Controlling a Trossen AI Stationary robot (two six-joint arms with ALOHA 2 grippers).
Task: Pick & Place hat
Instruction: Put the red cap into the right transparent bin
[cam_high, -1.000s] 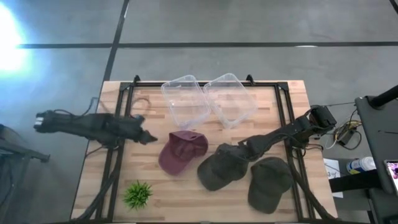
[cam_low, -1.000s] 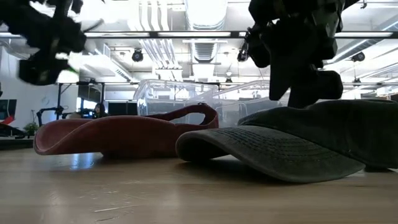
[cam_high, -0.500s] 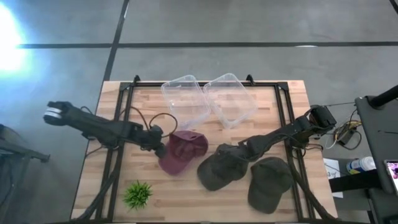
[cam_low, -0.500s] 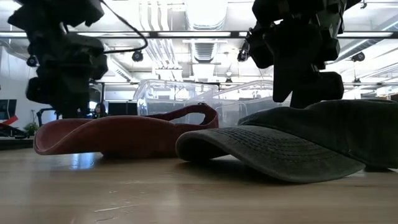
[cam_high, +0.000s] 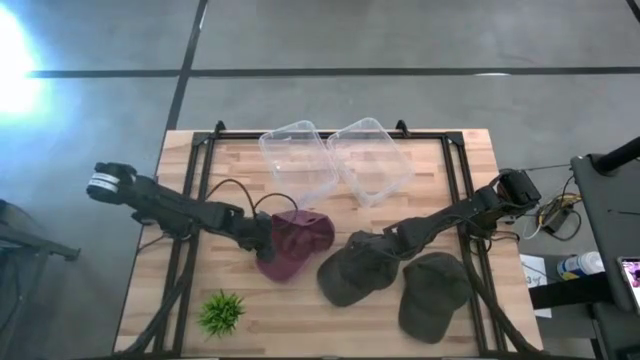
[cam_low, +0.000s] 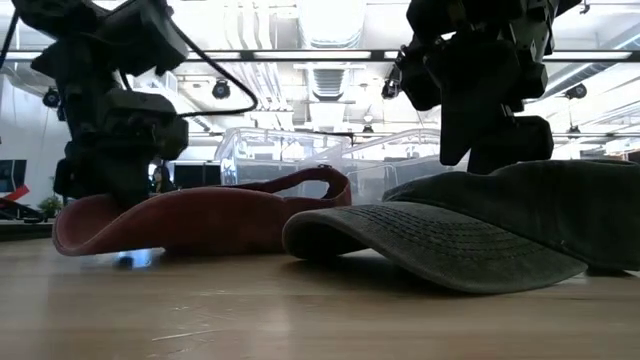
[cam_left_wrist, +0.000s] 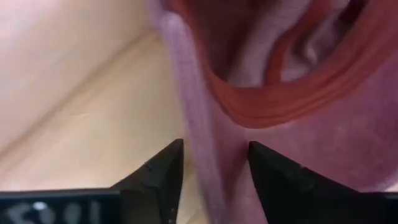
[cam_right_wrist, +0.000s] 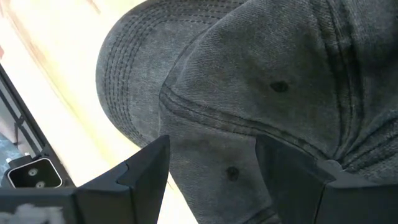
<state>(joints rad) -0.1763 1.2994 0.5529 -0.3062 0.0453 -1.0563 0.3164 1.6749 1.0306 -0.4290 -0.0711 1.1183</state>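
Note:
A maroon hat (cam_high: 300, 240) (cam_low: 200, 215) lies in the middle of the table, its inner band showing in the left wrist view (cam_left_wrist: 298, 124). My left gripper (cam_high: 265, 238) (cam_low: 115, 185) (cam_left_wrist: 214, 171) is open at the hat's left edge, one finger on each side of the rim. A dark green hat (cam_high: 355, 268) (cam_low: 450, 235) (cam_right_wrist: 249, 74) lies to the right of the maroon one. My right gripper (cam_high: 385, 240) (cam_low: 490, 140) (cam_right_wrist: 211, 168) is open, low over its crown. My left gripper straddles the maroon hat's left rim (cam_left_wrist: 199, 143) from the table's left, slanting down; whether the fingers (cam_left_wrist: 165, 177) touch the cloth I cannot tell. My right gripper points down at the green hat's crown (cam_right_wrist: 217, 124); whether it touches I cannot tell.
Two clear plastic containers (cam_high: 298, 160) (cam_high: 370, 158) stand side by side at the far middle. A second dark green hat (cam_high: 435, 293) lies near the right front. A small green plant (cam_high: 222, 312) sits at the near left. Black frame rails (cam_high: 205, 165) run along both sides.
My left gripper has swept from the table's left side toward the right and come down to the maroon hat's left rim. The right arm and the hats have kept still.

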